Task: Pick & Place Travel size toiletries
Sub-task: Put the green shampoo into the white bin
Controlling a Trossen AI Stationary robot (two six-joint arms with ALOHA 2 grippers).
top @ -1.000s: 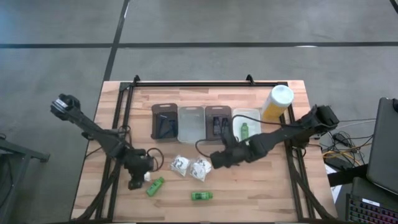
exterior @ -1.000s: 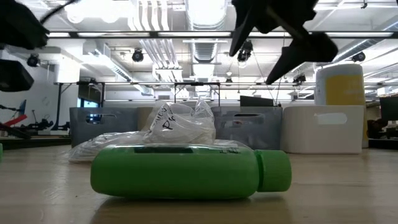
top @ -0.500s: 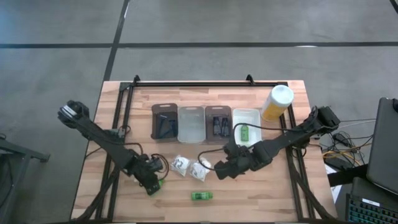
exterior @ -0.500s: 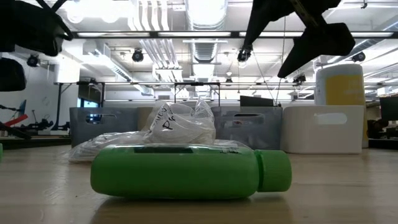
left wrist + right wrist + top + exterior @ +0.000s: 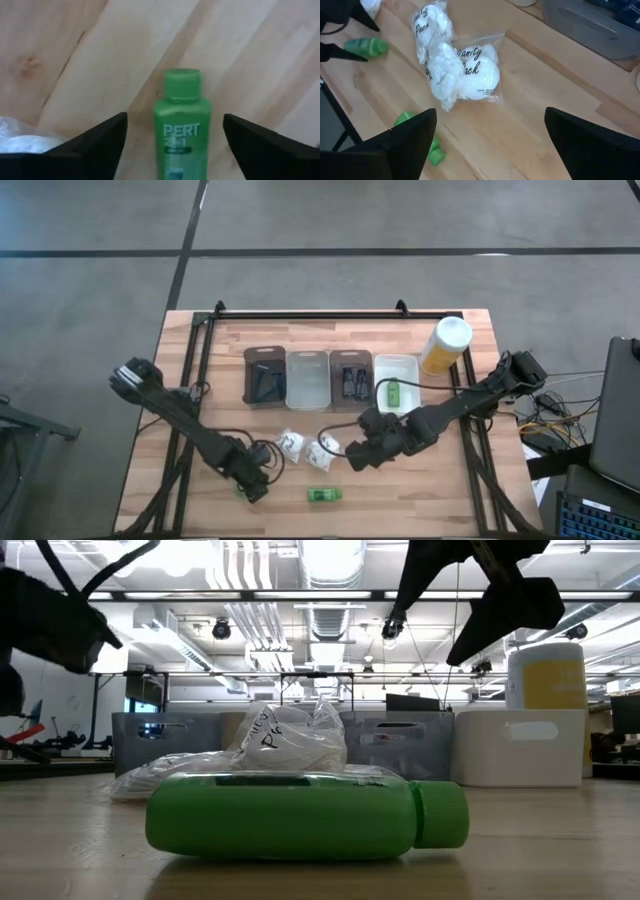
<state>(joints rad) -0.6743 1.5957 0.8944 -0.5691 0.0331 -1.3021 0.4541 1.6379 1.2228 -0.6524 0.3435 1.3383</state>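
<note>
Right now the left end effector (image 5: 252,487) hangs low over the front-left part of the table (image 5: 440,480), directly above a green bottle (image 5: 181,131). The bottle's long axis runs straight between the fingers (image 5: 95,145), cap pointing away from the wrist. The jaws stand wide apart, holding nothing. The right end effector (image 5: 352,454), also wide open and empty, hovers beside the white wrapped bundles (image 5: 455,70) mid-table.
</note>
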